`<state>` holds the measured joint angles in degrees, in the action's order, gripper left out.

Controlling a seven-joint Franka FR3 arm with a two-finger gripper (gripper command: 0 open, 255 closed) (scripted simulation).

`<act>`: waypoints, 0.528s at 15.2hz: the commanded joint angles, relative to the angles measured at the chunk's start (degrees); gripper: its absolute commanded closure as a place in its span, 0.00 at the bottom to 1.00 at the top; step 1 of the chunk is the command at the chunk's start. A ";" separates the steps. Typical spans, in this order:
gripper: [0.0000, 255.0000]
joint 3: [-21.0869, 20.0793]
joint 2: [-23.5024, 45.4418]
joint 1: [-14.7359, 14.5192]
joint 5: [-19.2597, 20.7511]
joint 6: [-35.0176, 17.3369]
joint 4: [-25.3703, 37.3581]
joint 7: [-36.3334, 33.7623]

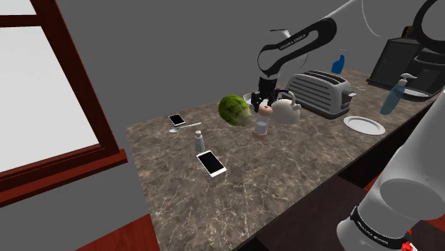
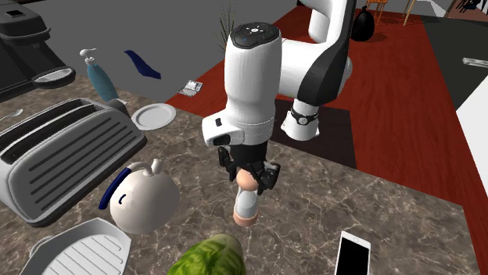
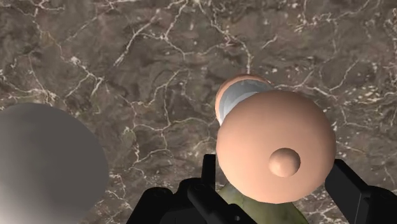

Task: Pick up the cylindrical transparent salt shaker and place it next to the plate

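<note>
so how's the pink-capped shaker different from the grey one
The pink-capped shaker has a pink base too; the grey shaker is plain grey. The pink-capped one stands between the open fingers; the grey one stands free beside the white phone. Both are upright on the counter.

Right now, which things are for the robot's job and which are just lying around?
For the job: salt shaker, plate, gripper.
Just lying about: toaster, white kettle, green lettuce, phone, spoon, blue bottle.
</note>
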<state>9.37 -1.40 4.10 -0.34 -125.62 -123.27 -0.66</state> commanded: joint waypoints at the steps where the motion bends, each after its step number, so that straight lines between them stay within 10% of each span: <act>1: 1.00 -0.04 -0.55 -0.03 0.13 1.72 1.16 -0.14; 8: 1.00 -0.11 -2.31 -0.06 0.46 7.01 4.72 -0.42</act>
<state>9.31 -3.44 4.07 0.08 -119.46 -119.12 -0.97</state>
